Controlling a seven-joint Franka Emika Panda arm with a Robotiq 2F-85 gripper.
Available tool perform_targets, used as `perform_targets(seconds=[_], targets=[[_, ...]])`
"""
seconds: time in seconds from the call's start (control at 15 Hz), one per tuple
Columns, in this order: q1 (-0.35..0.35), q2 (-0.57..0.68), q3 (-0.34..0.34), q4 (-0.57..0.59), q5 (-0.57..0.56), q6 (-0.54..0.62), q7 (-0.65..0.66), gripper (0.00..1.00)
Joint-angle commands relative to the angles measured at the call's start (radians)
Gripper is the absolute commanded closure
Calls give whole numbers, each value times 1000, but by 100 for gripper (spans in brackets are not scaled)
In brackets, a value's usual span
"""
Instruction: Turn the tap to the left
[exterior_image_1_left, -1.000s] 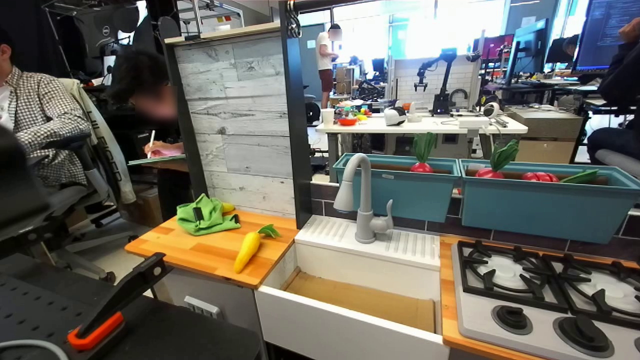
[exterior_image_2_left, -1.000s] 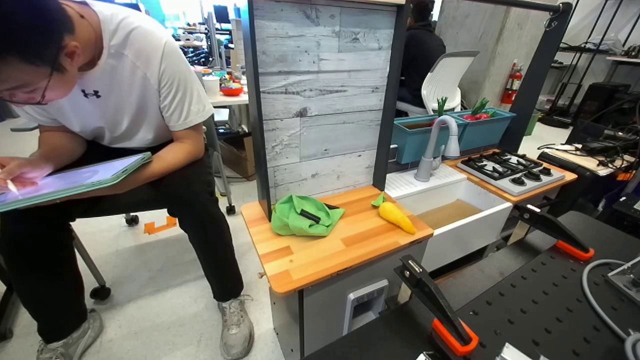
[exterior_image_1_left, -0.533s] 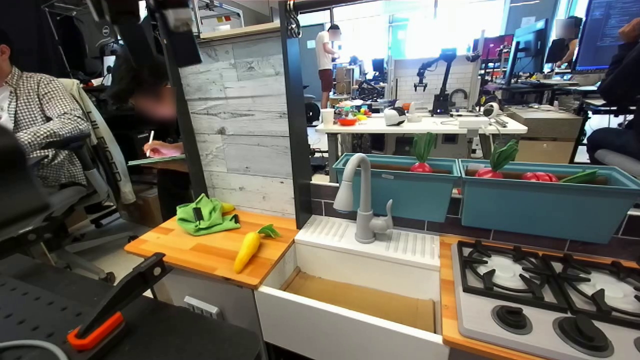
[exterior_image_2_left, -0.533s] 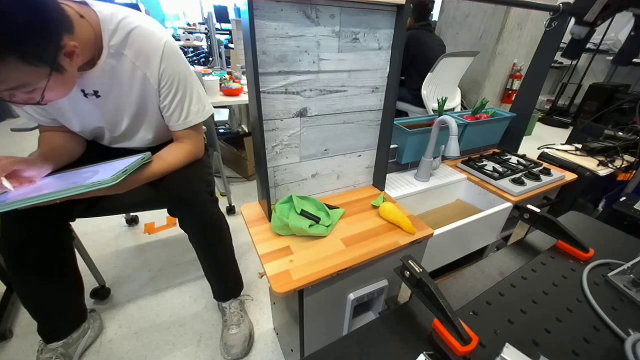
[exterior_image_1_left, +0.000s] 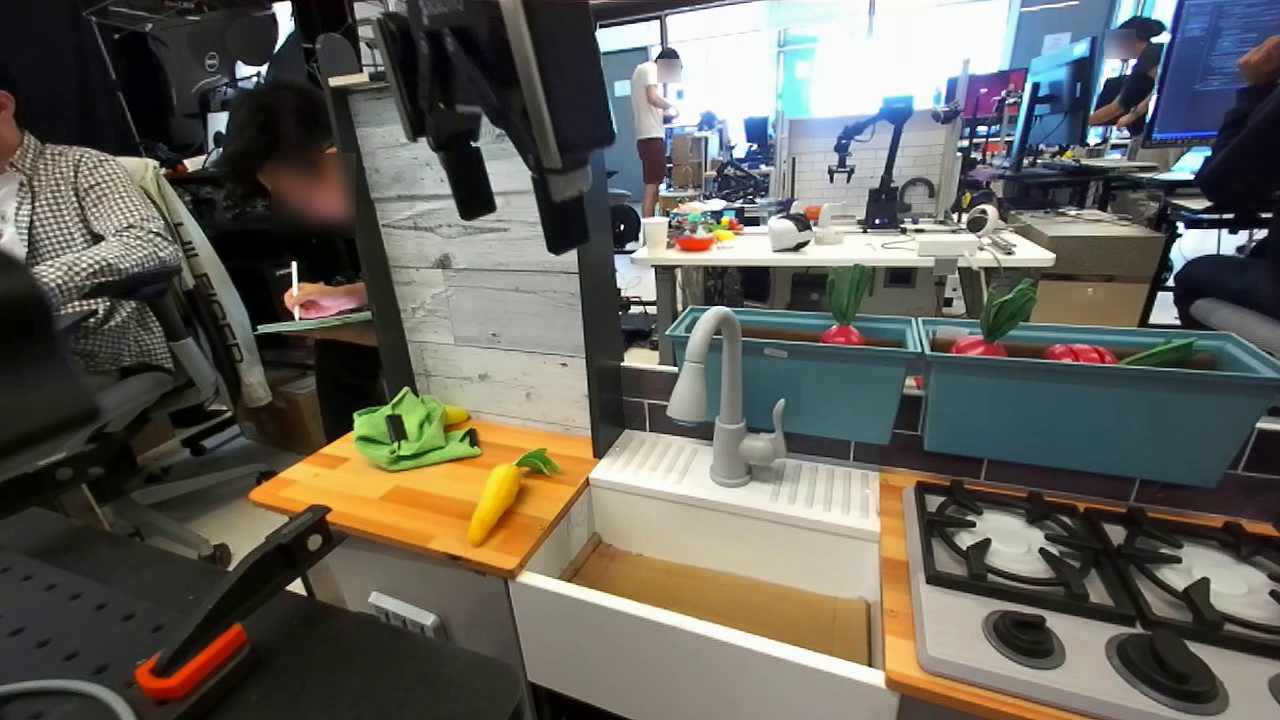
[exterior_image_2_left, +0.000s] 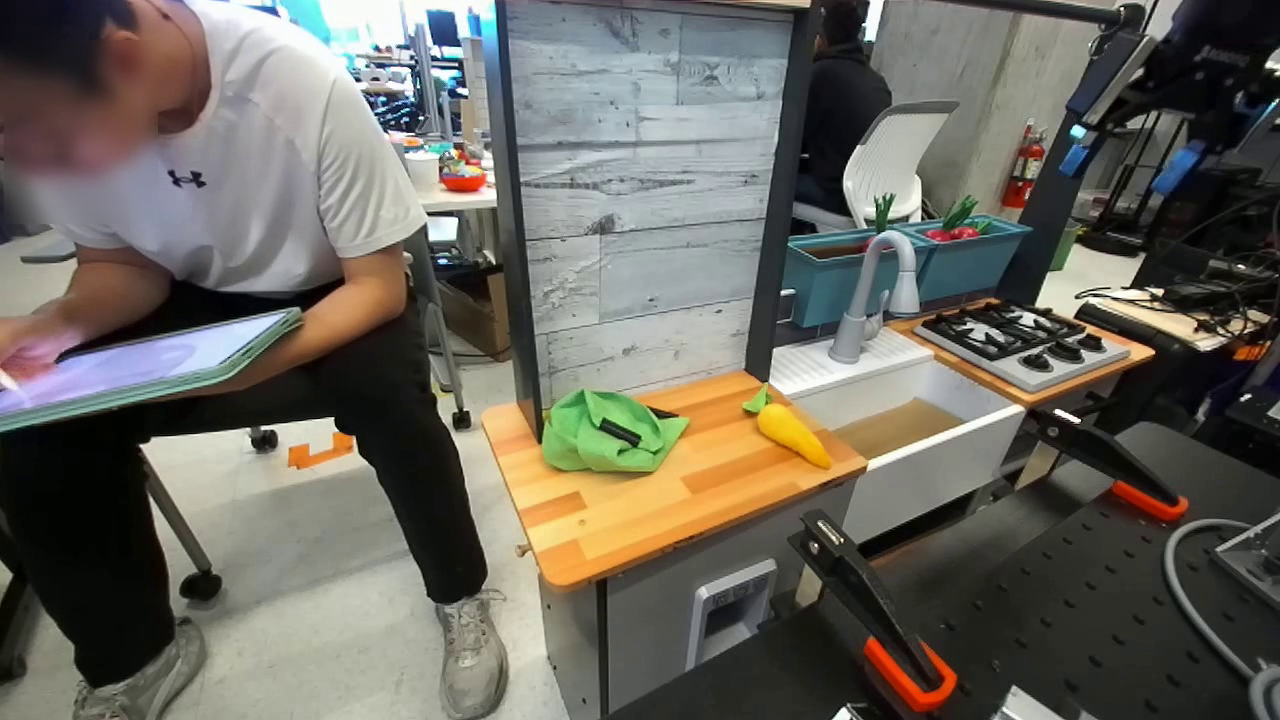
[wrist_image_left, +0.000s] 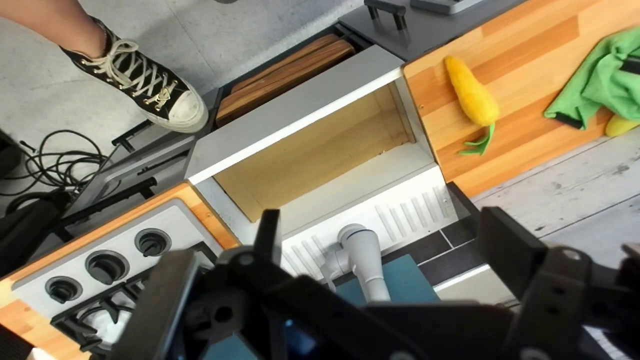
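The grey tap (exterior_image_1_left: 730, 400) stands upright on the white ridged ledge behind the sink, and its spout arches forward over it. It also shows in an exterior view (exterior_image_2_left: 868, 290) and in the wrist view (wrist_image_left: 363, 250). A small lever handle (exterior_image_1_left: 772, 437) sits on its side. My gripper (exterior_image_1_left: 515, 200) is open and empty, high above the counter, pointing down and apart from the tap. It also shows at the top right of an exterior view (exterior_image_2_left: 1126, 163). In the wrist view the tap appears between the spread fingers (wrist_image_left: 387, 230), below them. The lower spout is partly hidden by the gripper.
A white sink (exterior_image_1_left: 700, 640) lies in front of the tap. Teal planters (exterior_image_1_left: 800, 390) stand right behind it. A stove (exterior_image_1_left: 1060, 590) is on one side; a wooden counter (exterior_image_1_left: 420, 510) with a yellow vegetable (exterior_image_1_left: 497, 503) and green cloth (exterior_image_1_left: 405, 435) on the other. A tall wood-look panel (exterior_image_1_left: 480, 250) rises behind the counter.
My gripper, out of both exterior views a second ago, has come in from the top and moved toward the tap's side. The tap has not moved.
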Motion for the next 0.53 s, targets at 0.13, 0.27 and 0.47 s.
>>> perform_targets(seconds=[0.13,0.27,0.47], targets=[[-72,265,52,240,95,-59,10,0],[-79,213,68,178,55,-20,23,0],[-94,265,75,220,51,-26,25,0]])
